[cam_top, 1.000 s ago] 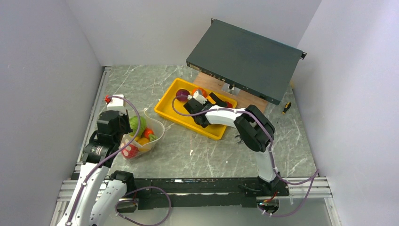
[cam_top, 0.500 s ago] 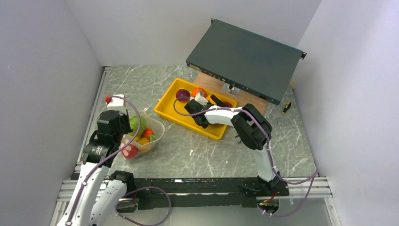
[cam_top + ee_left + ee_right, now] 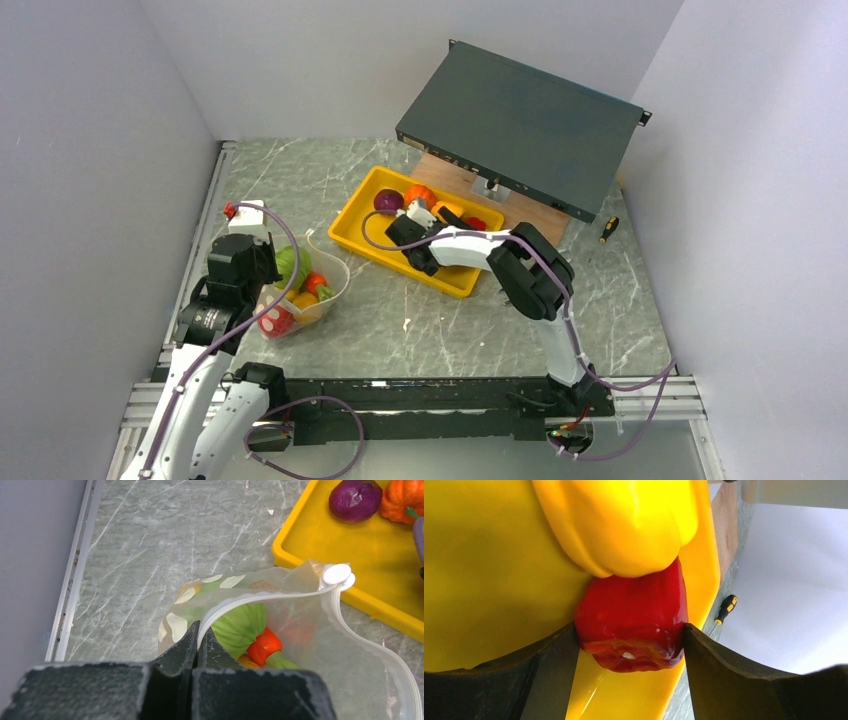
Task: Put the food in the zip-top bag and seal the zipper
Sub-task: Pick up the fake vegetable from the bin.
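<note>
The clear zip-top bag (image 3: 305, 285) lies at the left with its mouth open, holding green (image 3: 240, 622), red, orange and yellow food. My left gripper (image 3: 198, 630) is shut on the bag's zipper strip (image 3: 260, 598) at the near rim; it also shows in the top view (image 3: 262, 262). My right gripper (image 3: 630, 640) is inside the yellow tray (image 3: 360, 215), its fingers pressed on both sides of a red pepper (image 3: 634, 617) that lies against a yellow pepper (image 3: 624, 520). A purple piece (image 3: 388, 201) and an orange pumpkin (image 3: 420, 194) lie at the tray's far end.
A dark grey box (image 3: 520, 125) leans over a wooden board (image 3: 460, 178) behind the tray. A screwdriver (image 3: 608, 229) lies on the table at the right. Grey walls close in the left, back and right sides.
The right wrist and gripper have shifted a little inside the tray, uncovering more of the orange pumpkin. The left arm and the bag have not moved.
</note>
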Robot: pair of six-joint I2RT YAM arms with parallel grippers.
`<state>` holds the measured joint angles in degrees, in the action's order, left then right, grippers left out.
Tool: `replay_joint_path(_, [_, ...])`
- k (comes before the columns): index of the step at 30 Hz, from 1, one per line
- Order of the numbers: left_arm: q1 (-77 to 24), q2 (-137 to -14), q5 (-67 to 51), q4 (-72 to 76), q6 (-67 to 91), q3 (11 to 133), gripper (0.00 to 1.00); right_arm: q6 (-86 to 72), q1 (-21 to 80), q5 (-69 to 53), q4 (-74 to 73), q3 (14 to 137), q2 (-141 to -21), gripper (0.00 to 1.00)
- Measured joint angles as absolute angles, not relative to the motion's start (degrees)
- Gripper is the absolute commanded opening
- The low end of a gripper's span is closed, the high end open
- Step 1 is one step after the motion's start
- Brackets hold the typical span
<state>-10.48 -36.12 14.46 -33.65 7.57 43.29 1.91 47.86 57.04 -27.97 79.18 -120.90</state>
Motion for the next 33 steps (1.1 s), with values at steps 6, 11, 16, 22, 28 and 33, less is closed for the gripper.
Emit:
replay_joint_path(6, [-10.5, -36.1, 14.5, -33.6, 7.6, 43.3, 0.00, 1.7, 50.7, 56.4, -27.2, 78.2, -118.6, 0.19])
replay_joint_path(11, [-10.5, -36.2, 14.5, -33.6, 7.6, 43.3, 0.00, 1.0, 52.3, 54.6, -26.9, 77.8, -113.9, 0.06])
replay_joint_path(16, [-10.5, -36.2, 14.5, -33.6, 7.6, 43.3, 0.00, -1.1, 53.1, 50.0, -26.1, 77.3, -108.5, 0.00])
replay_joint_path(22, [-10.5, -36.2, 14.5, -33.6, 7.6, 43.3, 0.00, -3.2, 53.8, 40.6, -23.4, 75.2, -102.1, 0.00])
replay_joint_path(28, [-10.5, -36.2, 14.5, -33.6, 7.6, 43.3, 0.00, -5.0, 54.3, 30.6, -20.6, 73.0, -95.9, 0.00])
replay_joint_path(33, [-10.5, -36.2, 14.5, -33.6, 7.6, 43.3, 0.00, -6.2, 54.8, 24.5, -18.5, 71.6, -91.5, 0.00])
